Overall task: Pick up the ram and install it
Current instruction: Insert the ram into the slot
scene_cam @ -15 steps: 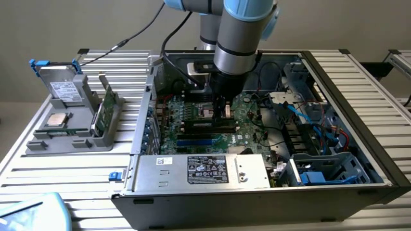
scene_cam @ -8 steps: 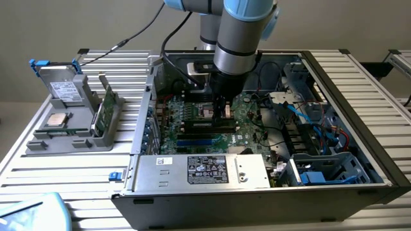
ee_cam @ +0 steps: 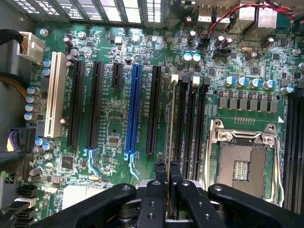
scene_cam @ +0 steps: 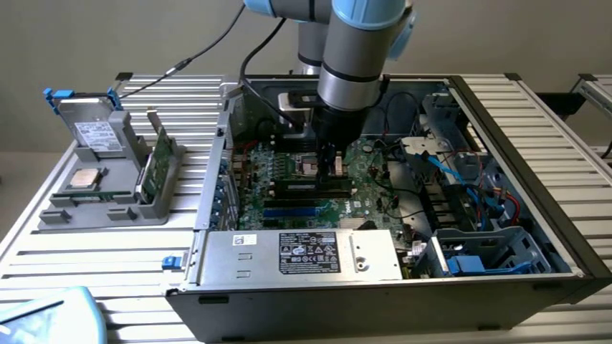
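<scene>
The gripper (ee_cam: pixel 167 173) is clamped on the ram (ee_cam: pixel 169 123). Its two black fingers (ee_cam: pixel 160 173) press the stick's flat faces near the middle, so the stick runs free ahead of and behind them. This hold appears chosen to keep the contact edge pointing down at the motherboard (ee_cam: pixel 114 118) and the long axis parallel to the memory slots (ee_cam: pixel 190 123), which suits a straight downward press. The landmark here is the empty processor socket (ee_cam: pixel 241 164), with its silver frame and bare contact field. The black memory slots lie just beside the socket, and the ram stands over the slot of that bank farthest from it, on the side toward the blue expansion slot (ee_cam: pixel 134 109). The wrist view looks straight down the stick's edge, so I cannot tell whether it is seated in the slot or hangs just above it. The white latch tabs near the slots' far ends give no clear sign either. In the exterior view the arm comes down nearly vertical into the open computer case (scene_cam: pixel 535 143), and its tip is close to the board beside the socket, which fits a careful insertion posture. Seen edge-on, the ram is a very thin, long, straight strip, pale tan-green along its top edge. It is about as long as the slot beneath it, and its faces and chips are hidden.
</scene>
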Tool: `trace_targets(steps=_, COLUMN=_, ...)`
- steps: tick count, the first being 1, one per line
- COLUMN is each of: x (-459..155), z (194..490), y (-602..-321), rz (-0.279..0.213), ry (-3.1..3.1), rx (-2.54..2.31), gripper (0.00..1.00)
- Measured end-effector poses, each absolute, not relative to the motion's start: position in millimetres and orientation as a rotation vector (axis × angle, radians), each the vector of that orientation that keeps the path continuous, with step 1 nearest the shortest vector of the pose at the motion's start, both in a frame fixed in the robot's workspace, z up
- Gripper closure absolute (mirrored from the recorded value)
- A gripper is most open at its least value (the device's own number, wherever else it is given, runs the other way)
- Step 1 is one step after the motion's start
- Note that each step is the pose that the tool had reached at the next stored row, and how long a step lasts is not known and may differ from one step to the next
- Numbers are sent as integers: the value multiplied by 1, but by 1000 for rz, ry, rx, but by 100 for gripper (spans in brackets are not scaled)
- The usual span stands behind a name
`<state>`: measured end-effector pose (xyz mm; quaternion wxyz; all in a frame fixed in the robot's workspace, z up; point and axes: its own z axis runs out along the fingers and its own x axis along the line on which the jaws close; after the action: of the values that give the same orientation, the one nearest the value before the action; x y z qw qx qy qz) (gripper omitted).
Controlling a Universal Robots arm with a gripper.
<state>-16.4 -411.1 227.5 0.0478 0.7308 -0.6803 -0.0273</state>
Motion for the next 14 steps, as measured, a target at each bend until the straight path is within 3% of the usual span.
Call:
trace_targets(steps=6, x=-17, z=228, y=-404, rz=-30, ry=-2070, rx=2219, gripper=86)
trace_targets(steps=14, x=-20, z=227, y=-400, rz=-5, ry=-2059, rx=2207, gripper=86)
